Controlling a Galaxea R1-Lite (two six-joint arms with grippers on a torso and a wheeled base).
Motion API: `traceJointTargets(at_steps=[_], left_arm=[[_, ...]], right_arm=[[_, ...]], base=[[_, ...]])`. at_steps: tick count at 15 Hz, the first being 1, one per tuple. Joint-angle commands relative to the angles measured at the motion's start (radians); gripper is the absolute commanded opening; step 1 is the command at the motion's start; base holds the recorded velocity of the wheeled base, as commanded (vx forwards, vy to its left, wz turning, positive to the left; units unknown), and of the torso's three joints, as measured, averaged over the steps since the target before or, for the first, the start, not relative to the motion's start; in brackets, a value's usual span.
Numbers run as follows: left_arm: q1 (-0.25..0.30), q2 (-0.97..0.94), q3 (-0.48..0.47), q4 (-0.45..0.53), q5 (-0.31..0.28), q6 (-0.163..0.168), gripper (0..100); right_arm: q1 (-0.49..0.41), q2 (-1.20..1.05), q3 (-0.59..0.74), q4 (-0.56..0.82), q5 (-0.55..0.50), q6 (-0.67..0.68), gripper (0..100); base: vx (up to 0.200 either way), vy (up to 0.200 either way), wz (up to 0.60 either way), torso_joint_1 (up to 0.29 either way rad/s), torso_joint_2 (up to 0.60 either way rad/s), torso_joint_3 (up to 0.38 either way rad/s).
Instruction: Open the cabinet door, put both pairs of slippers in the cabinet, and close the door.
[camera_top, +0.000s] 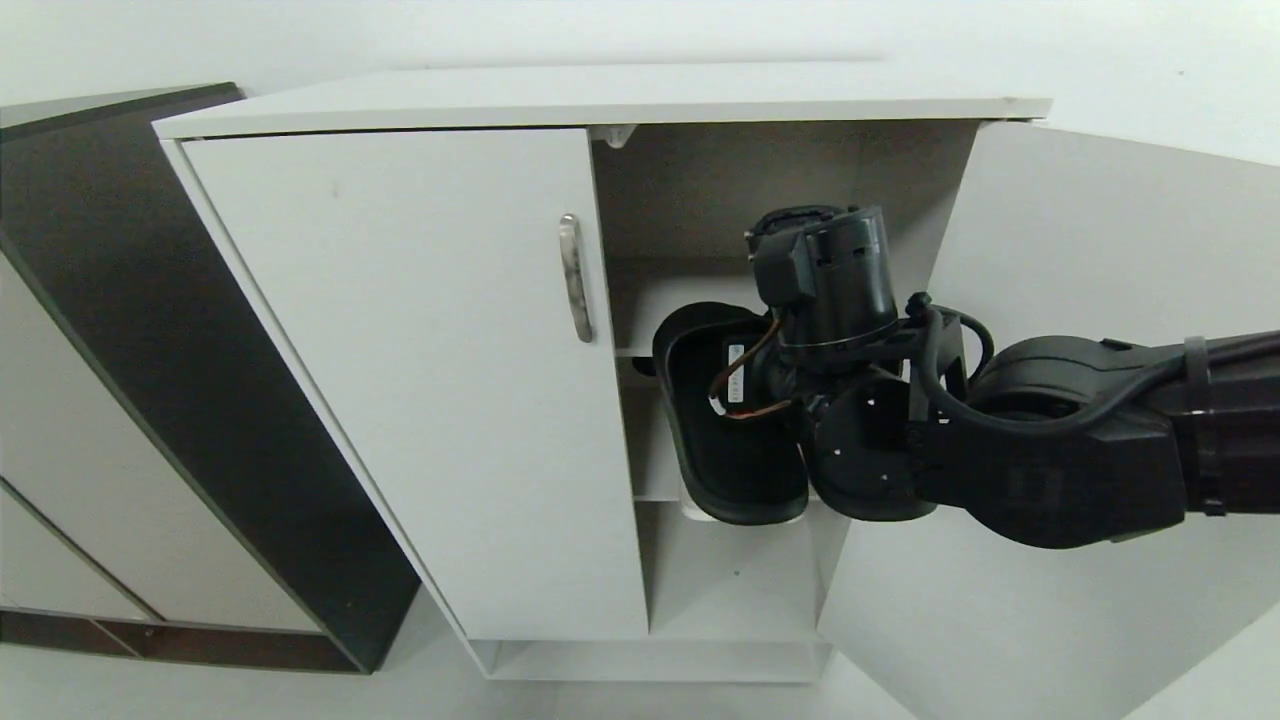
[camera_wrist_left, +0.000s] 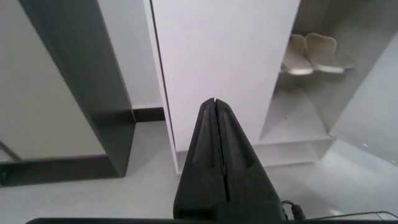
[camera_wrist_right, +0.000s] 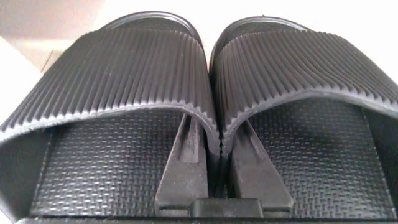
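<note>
At the open right-hand side of the cabinet (camera_top: 600, 95), the black slippers (camera_top: 735, 430) hang as a pair in my right claw (camera_wrist_right: 214, 155). It is clamped on their two inner side walls, pressed together, with one finger lying in each footbed. The pair is at the height of the middle shelf (camera_top: 645, 345), and I cannot tell whether the soles rest on it.

They look light and rubbery to me. The ribbed straps should flex and the side walls squash under a pinch, while the studded footbeds ought to keep them from sliding. That shared inner edge seems the best hold, since it carries both slippers at once.

A pale pair of slippers (camera_wrist_left: 314, 53) already sits on a shelf inside. The right door (camera_top: 1050, 300) stands wide open, and the left door (camera_top: 420, 380) with its metal handle (camera_top: 573, 278) is shut. My left claw (camera_wrist_left: 214, 109) is closed on nothing, low in front of that door.
</note>
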Motion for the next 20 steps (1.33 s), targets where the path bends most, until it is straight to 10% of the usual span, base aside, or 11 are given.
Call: traceJointTargets(at_steps=[1, 20], left_arm=[[0.0, 0.0, 0.0, 0.0, 0.0, 0.0, 0], [0.0, 0.0, 0.0, -0.002, 0.002, -0.001, 0]], right_arm=[[0.0, 0.0, 0.0, 0.001, -0.001, 0.0, 0], [-0.106, 0.221, -0.326, 0.079, -0.027, -0.028, 0]], base=[[0.2, 0.0, 0.0, 0.007, 0.0, -0.002], [0.053, 0.0, 0.0, 0.001, 0.0, 0.001]])
